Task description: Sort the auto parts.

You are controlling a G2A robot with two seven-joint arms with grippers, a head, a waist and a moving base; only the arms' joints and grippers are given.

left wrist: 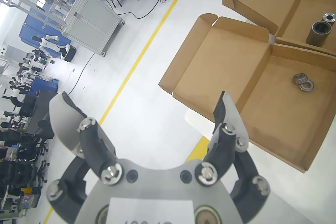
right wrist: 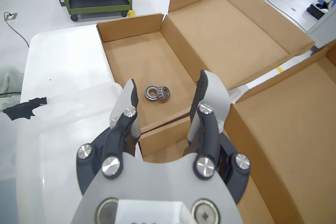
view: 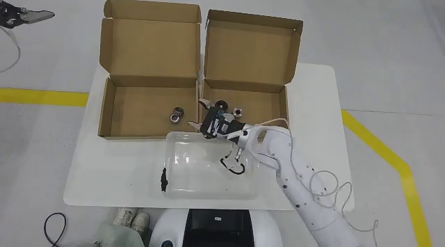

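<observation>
Two open cardboard boxes stand side by side on the white table (view: 316, 108). The left box (view: 132, 115) holds two steel bearings (view: 175, 115), also seen as bearings (right wrist: 157, 93) and bearings (left wrist: 303, 82). The right box (view: 268, 104) holds a dark cylinder (left wrist: 319, 33) and a small silver sleeve (left wrist: 328, 17). My right gripper (right wrist: 168, 91) stands open and holds nothing. It hovers over the front corner of the right box, beside the wall between the boxes; from above the right gripper (view: 213, 110) is next to the dark cylinder (view: 221, 104). My left gripper (left wrist: 144, 104) is open, off the table's far left, over the floor.
A clear plastic bin (view: 208, 170) sits at the table's front edge, just before the boxes. A black scrap (view: 164, 177) lies at its left end. Both box lids stand open towards the far side.
</observation>
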